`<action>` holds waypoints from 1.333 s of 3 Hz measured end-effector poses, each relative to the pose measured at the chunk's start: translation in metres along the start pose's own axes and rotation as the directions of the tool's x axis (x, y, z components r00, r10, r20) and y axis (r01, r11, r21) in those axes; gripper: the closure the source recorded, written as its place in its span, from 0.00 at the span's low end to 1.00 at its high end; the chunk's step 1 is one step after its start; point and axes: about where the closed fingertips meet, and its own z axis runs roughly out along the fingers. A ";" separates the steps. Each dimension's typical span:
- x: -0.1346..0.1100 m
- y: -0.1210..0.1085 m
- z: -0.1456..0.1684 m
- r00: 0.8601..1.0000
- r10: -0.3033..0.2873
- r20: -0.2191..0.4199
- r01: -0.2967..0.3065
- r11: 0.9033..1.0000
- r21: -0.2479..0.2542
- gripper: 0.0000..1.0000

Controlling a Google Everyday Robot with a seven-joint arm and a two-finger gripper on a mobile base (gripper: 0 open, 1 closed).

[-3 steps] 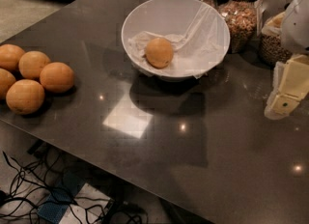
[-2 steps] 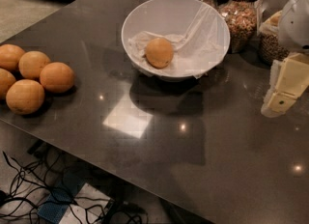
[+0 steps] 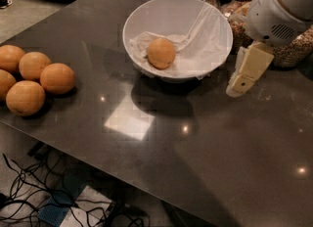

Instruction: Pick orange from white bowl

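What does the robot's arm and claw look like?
The arm is fat, round and smooth white, with a little grille of slots on its side. The claw is pale cream and blocky, like chunky plastic bricks. It hangs beside the white bowl. No cables or markings show.

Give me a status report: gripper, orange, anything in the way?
Gripper right of the white bowl, outside it, over the table. Orange lies in the bowl on crumpled paper, untouched. Only the bowl's rim stands between them.
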 end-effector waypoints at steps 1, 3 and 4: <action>-0.035 -0.024 0.017 0.994 -0.035 0.108 0.033 0.999 0.016 0.00; -0.061 -0.044 0.026 0.980 -0.053 0.190 0.050 0.999 0.021 0.00; -0.063 -0.048 0.031 0.974 -0.033 0.225 0.027 0.999 0.029 0.00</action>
